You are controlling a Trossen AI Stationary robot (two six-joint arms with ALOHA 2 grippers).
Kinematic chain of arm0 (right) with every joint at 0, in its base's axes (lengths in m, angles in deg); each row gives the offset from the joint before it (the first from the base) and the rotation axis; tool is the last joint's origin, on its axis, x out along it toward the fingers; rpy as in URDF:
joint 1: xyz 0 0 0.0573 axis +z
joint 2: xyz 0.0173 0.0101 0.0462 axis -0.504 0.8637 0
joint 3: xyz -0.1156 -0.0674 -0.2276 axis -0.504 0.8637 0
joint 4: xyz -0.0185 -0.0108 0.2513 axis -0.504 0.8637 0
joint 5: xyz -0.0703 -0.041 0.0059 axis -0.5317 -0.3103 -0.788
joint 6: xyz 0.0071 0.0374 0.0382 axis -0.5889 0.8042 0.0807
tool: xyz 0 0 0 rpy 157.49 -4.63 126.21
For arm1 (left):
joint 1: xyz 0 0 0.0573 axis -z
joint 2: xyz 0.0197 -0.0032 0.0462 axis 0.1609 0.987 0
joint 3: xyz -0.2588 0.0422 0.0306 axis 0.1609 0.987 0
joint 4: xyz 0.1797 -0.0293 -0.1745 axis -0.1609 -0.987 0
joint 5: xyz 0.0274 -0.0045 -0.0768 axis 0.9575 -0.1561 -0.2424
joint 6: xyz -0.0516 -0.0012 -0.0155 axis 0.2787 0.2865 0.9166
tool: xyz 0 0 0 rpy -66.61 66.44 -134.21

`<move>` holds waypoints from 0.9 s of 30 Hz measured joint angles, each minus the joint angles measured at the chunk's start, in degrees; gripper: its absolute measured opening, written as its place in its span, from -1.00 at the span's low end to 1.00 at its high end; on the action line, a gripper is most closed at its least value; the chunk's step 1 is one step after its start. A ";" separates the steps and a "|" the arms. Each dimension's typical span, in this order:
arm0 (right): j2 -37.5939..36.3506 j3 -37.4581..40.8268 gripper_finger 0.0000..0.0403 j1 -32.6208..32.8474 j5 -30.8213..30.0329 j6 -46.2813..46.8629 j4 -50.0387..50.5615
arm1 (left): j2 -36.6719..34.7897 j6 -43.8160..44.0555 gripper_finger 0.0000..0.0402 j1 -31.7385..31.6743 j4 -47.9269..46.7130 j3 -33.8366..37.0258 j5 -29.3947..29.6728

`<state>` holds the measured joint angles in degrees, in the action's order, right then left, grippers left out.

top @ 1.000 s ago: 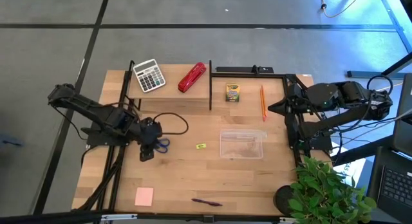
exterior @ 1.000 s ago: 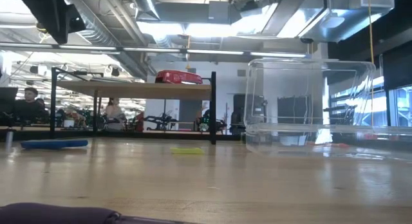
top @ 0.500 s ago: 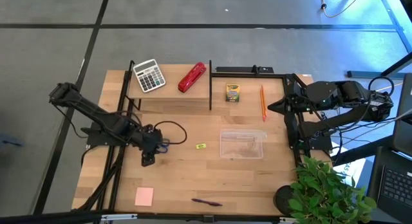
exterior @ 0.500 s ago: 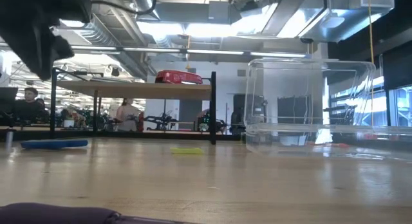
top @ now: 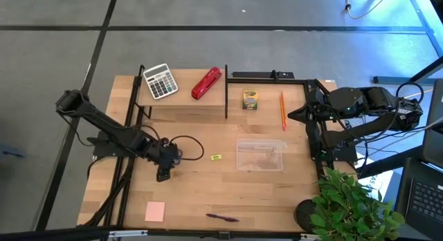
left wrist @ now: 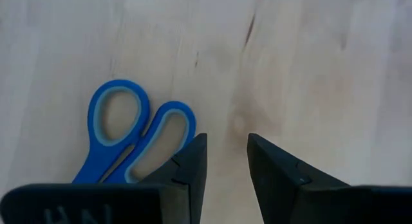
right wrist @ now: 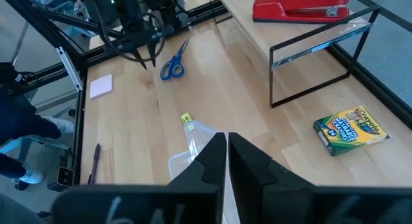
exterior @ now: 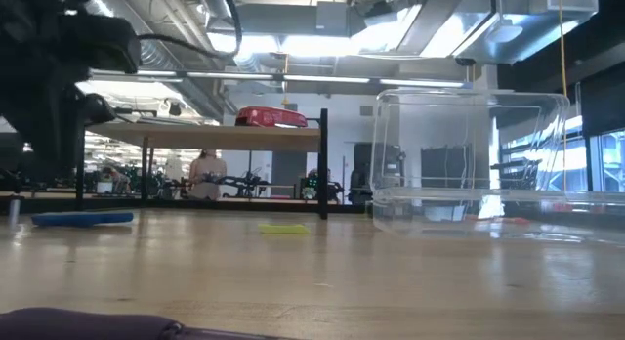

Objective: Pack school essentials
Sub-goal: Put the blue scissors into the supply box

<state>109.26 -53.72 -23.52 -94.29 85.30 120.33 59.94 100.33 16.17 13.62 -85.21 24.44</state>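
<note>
Blue-handled scissors lie flat on the table at its left; in the high view my left arm covers them. My left gripper hangs low over the table just beside the handle loops, pointing steeply down, narrowly open with bare wood between its fingers. A yellow-green crayon box, two orange pencils, a tiny yellow block, a pink pad and a dark pen lie spread on the table. My right gripper waits shut, raised at the table's right edge.
A clear plastic container stands right of the table's middle. A grey-white calculator and a red stapler sit on a raised shelf at the far left. A potted plant stands at the near right corner.
My left gripper has come down toward the table and a little toward its near edge, ending beside the scissors' handles. Its finger gap shows no change. The scissors and the other things have stayed where they were.
</note>
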 joint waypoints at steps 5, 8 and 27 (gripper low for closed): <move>0.00 0.00 -0.90 0.00 -0.06 -0.37 0.01 | 3.52 -1.82 -0.48 0.00 0.69 0.00 0.01; -0.02 0.01 -0.90 0.00 -0.06 -0.71 -0.01 | 4.78 -2.20 -0.48 0.00 1.44 0.00 0.05; -0.11 0.02 -0.90 0.00 -0.07 -1.38 0.01 | 10.34 -2.30 -0.48 -0.02 2.06 0.00 2.72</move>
<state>109.15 -53.69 -23.52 -94.36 83.93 120.34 70.28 98.03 16.15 15.67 -85.21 27.16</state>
